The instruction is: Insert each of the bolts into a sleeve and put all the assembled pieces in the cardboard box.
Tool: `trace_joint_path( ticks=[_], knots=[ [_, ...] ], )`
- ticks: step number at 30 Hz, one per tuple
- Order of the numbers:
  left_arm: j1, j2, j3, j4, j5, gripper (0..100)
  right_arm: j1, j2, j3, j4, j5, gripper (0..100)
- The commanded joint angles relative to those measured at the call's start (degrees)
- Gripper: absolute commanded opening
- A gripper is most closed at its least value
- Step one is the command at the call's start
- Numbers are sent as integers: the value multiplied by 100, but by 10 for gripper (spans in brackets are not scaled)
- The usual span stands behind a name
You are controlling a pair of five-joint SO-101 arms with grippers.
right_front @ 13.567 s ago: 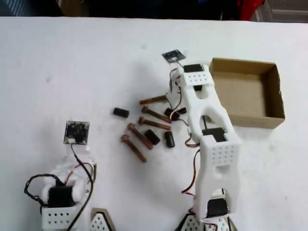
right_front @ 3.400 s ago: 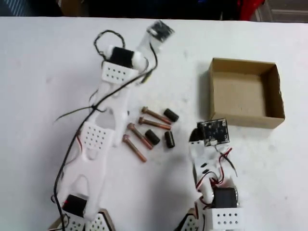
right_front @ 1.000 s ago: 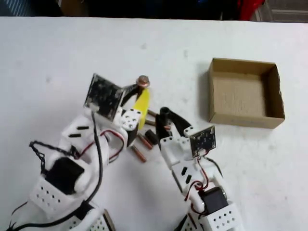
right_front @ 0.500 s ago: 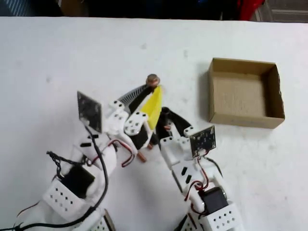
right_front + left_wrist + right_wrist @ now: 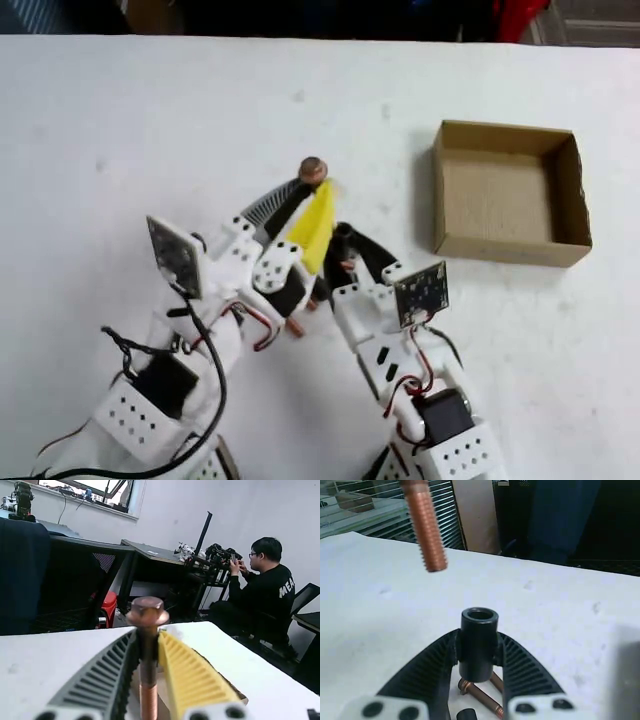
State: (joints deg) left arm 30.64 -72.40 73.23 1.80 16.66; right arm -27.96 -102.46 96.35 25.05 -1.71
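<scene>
Now our left fingers (image 5: pixel 312 228) grip the threaded copper bolt (image 5: pixel 313 168) upright, eleven o'clock of the black cylindrical sleeve (image 5: pixel 478 642) our right fingers (image 5: pixel 525 672) clamp.

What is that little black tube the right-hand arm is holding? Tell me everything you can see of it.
The black sleeve is a short, smooth cylinder, matte and dark, perhaps plastic or blackened metal, with a round open bore at its upper end. It stands upright, clamped at its lower half by the right gripper, whose ribbed black fingers press on either side. The threaded tip of a copper-coloured bolt hangs near the open end, off to one side and not touching it.
</scene>
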Motion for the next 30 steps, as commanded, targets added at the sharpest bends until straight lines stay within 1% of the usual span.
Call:
trace_joint_path(
  ticks=[1, 4, 6, 15, 24, 30],
  knots=[
    [48, -180, -35, 44, -457, 24, -75, -66, 44, -40, 97, 17],
    [48, -207, -35, 44, -598, 24, -365, -66, 44, -136, 730, 17],
    [48, -207, -35, 44, -598, 24, -576, -66, 44, -136, 897, 17],
    [-13, -215, -9, 334, -589, 24, -444, -66, 44, -119, 888, 17],
    [-13, -215, 0, 325, -580, 24, -453, -66, 44, -119, 888, 17],
    [-13, -215, 255, 281, -580, 24, -453, -66, 44, -110, 888, 17]
  ],
)
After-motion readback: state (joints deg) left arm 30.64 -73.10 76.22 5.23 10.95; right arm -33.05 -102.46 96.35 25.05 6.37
